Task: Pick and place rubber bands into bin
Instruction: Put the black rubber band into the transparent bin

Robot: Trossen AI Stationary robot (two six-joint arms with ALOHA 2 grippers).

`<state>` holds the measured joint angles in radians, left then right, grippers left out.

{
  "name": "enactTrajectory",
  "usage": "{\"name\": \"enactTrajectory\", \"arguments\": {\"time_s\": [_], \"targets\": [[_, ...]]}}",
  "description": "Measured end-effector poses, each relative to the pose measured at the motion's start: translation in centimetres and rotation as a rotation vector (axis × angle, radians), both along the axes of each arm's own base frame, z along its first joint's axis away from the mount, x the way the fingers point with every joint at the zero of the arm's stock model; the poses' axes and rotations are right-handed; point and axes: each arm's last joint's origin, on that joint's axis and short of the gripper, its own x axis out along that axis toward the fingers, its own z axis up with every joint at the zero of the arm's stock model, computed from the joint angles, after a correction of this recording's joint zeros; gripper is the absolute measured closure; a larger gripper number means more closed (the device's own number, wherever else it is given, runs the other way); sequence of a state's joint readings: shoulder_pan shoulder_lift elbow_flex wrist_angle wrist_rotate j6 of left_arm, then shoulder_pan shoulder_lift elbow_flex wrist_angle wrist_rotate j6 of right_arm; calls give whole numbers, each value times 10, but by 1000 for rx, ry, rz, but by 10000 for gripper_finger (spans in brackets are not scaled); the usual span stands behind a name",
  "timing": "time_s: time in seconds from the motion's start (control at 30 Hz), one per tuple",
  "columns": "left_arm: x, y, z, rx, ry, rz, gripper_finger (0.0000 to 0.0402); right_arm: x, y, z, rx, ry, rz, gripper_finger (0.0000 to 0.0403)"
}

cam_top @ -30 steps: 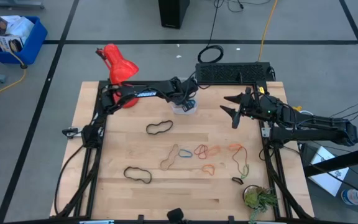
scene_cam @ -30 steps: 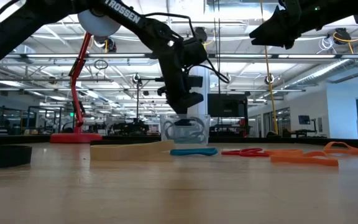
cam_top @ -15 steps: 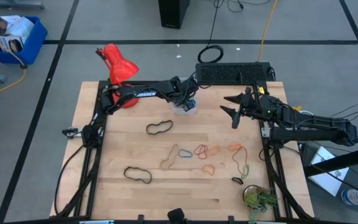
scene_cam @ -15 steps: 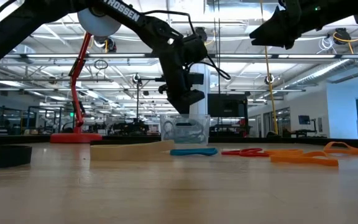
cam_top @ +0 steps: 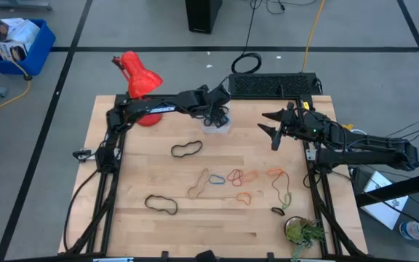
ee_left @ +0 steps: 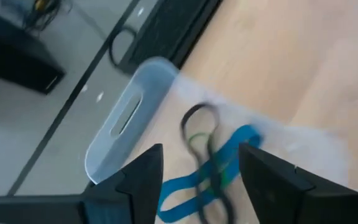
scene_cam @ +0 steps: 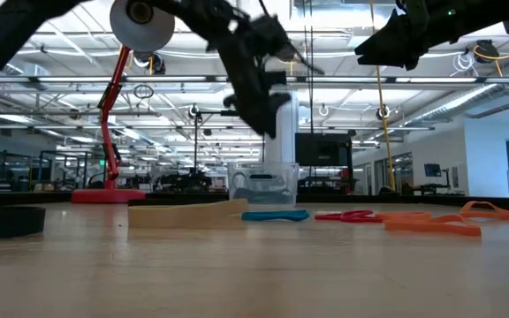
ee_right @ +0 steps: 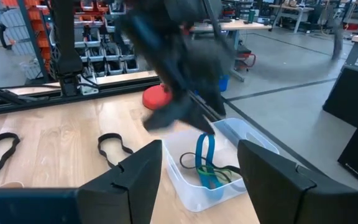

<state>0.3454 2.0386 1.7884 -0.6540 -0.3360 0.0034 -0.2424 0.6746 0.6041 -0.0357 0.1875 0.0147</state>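
A pale wooden surface (cam_top: 137, 182) sits in a large workshop, with a red lamp (cam_top: 138, 76) at its far left corner and a small plant (cam_top: 302, 233) at the near right. The bin (cam_top: 217, 124) stands near the far edge, and the left wrist view shows a blue band (ee_left: 213, 177), a black one and a green one lying inside it. The left gripper (cam_top: 220, 110) hangs just above the bin with its fingers spread and nothing between them, so this drop-off looks finished.

The next move calls for this arm to swing toward the near side, where many rubber bands (cam_top: 240, 177) lie loose: a black loop (cam_top: 186, 149) nearest the bin, another black one (cam_top: 161, 204) well apart to the near left, and a mixed cluster in the middle. Thin, floppy loops lying flat probably need the fingertips pressed close to the wood.

The left arm stretches from its base across the far edge, wrist bent down over the bin. The right gripper (cam_top: 274, 129) waits off to the bin's right, raised, fingers open and empty.
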Motion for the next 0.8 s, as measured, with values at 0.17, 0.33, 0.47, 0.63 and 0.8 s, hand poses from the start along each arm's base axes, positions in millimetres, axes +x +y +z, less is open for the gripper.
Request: {"name": "enactTrajectory", "arguments": {"time_s": [0.17,0.33,0.47,0.63,0.8], "targets": [[-25,-29,68,-10,-161,-103,182,0,0,0,0,0,0,195],[-68,-59,131,-23,-287,-212,185,0,0,0,0,0,0,195],[-113,-81,168,-30,-330,-261,185,0,0,0,0,0,0,195],[-160,-99,187,-85,-292,-271,186,0,0,0,0,-1,0,195],[-177,-113,187,-164,-230,-317,186,0,0,0,-4,0,1,195]]}}
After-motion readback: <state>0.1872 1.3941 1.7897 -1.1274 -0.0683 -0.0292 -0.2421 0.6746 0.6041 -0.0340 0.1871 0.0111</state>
